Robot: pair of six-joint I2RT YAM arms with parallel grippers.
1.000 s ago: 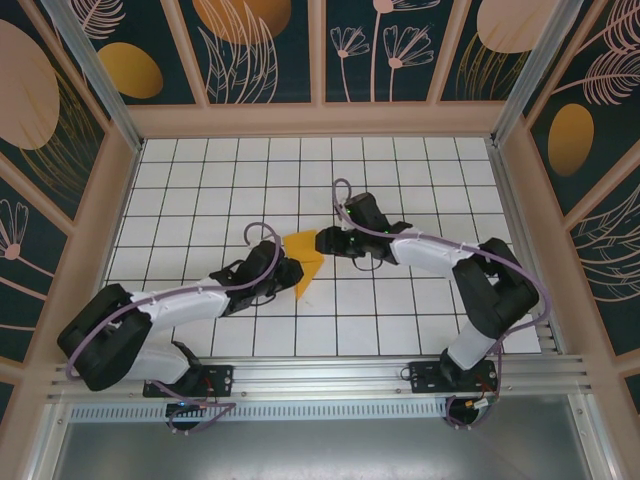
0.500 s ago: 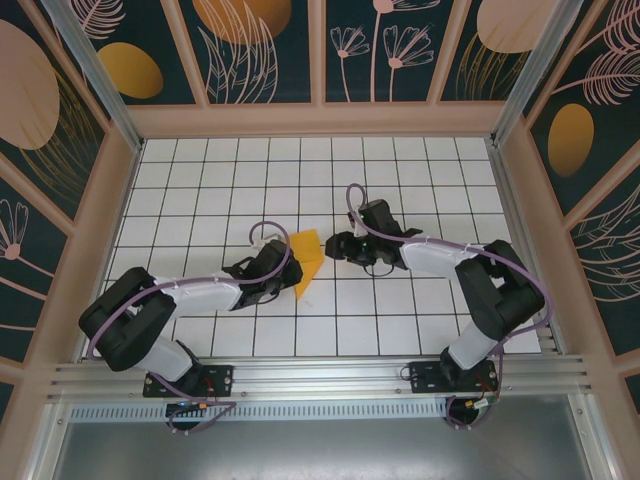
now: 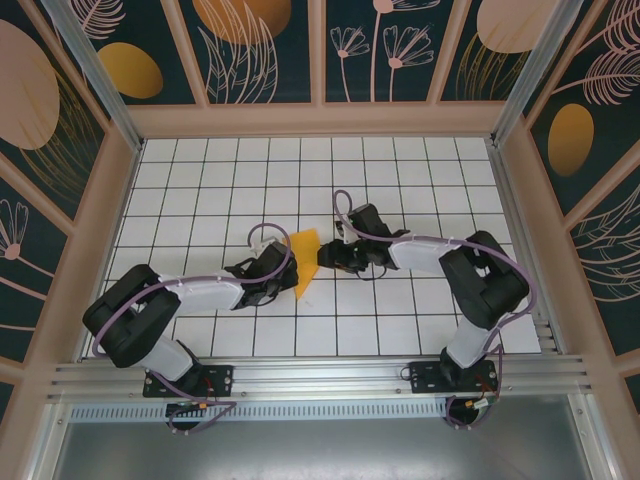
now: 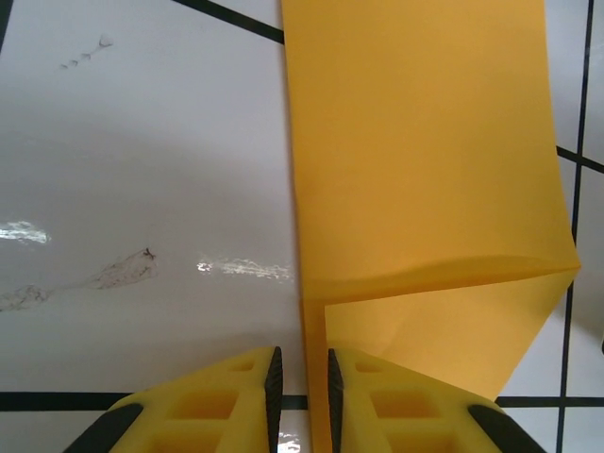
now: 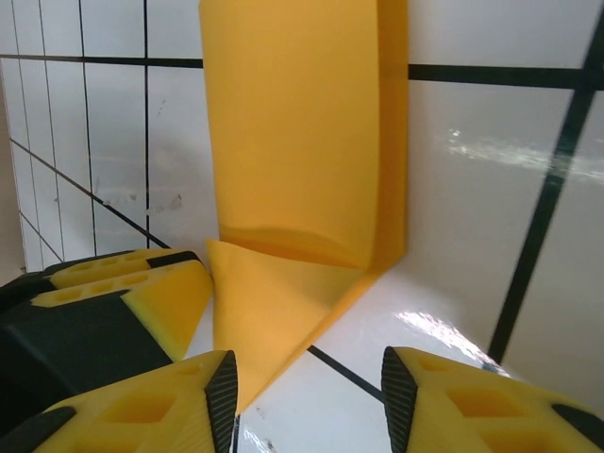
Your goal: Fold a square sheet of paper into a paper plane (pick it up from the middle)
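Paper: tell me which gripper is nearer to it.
Left. The left gripper is at an edge of the paper, jaws partly open. The right gripper sits open on the opposite side, with a corner of the sheet just entering its jaws, apparently untouched.

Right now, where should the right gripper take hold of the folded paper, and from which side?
Pinch the folded paper at its pointed corner, coming from its right, where the right gripper stands open. That corner juts free toward it, seemingly off the table; the left gripper is at the opposite edge.
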